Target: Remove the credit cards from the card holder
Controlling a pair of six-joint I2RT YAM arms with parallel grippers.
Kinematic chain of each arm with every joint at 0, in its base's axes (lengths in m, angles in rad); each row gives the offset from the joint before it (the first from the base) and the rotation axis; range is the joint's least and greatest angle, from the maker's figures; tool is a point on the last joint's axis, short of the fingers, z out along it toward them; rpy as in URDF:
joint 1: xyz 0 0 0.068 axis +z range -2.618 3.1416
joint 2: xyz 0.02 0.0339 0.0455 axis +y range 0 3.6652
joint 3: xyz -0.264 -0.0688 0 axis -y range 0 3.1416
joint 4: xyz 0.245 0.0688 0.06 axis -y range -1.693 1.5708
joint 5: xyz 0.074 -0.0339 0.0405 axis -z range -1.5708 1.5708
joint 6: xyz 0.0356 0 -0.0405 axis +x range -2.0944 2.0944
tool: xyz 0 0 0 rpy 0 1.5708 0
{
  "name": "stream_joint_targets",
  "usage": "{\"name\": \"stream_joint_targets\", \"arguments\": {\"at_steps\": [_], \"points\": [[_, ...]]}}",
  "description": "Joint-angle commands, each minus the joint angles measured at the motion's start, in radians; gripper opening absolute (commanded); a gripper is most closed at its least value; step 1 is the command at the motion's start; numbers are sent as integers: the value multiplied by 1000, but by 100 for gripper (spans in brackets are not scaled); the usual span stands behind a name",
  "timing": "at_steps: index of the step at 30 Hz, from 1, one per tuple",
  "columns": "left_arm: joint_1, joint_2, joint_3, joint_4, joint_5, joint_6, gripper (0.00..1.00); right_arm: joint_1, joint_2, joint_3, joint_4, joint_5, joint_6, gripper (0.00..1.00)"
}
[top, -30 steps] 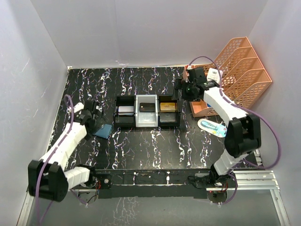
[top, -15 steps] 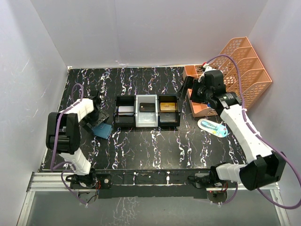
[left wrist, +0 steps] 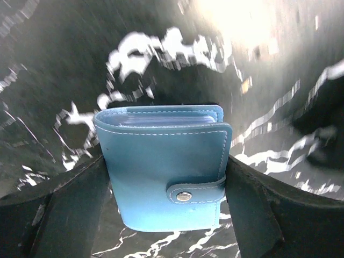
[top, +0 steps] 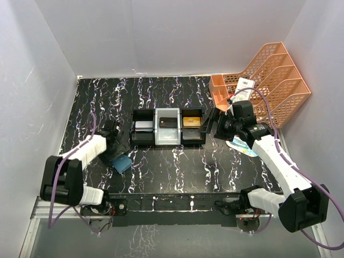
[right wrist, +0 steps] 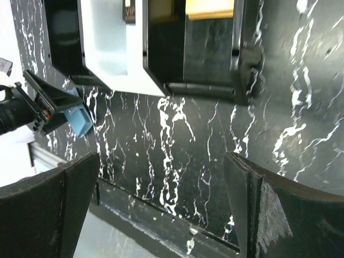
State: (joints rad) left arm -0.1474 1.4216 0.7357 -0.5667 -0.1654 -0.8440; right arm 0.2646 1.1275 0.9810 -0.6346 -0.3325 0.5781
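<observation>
- Beneath me lies a black tabletop, glossy and marbled, veined all over with white and faint purple streaks.
- Plain white wall panels close it in at the back and on both sides, and they meet at the far corners.
- A silvery metal rail runs along the near edge, below the table.
- At my far right an orange plastic slotted file rack stands in the corner, close to the side wall.
- Light falls evenly from above. In my left wrist view a bright glare washes out a patch of the tabletop.
</observation>
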Motion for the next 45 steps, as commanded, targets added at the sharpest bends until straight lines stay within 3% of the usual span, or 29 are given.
{"name": "stream_joint_targets", "arguments": {"at_steps": [1, 7, 13, 18, 21, 28, 32, 35, 39, 45], "points": [[-166, -90, -151, -30, 140, -46, 78, 1, -77, -92, 104, -112, 84, 97], [-414, -184, -205, 75, 159, -249, 73, 5, -126, -206, 119, -171, 103, 95], [-642, 45, -8, 144, 110, -308, 74, 12, -170, -270, 131, -175, 136, 94], [-804, 227, 216, 86, 35, -331, 86, 20, -174, -287, 118, -169, 138, 94], [-815, 235, 282, 2, -15, -318, 98, 25, -176, -275, 91, -140, 123, 94], [-814, -59, 201, -3, -141, -289, 99, 47, -102, -297, 147, -225, 125, 94], [-812, -231, 89, 41, -169, -233, 99, 232, -74, -257, 189, -64, 120, 89], [-799, -297, 41, 30, -178, -206, 99, 382, 40, -197, 187, 38, 131, 79], [-770, -348, 17, -40, -183, -217, 99, 605, 170, -80, 75, 371, 213, 71], [-709, -465, -83, -57, -170, -289, 99, 780, 268, -2, 69, 542, 317, 63]]}}
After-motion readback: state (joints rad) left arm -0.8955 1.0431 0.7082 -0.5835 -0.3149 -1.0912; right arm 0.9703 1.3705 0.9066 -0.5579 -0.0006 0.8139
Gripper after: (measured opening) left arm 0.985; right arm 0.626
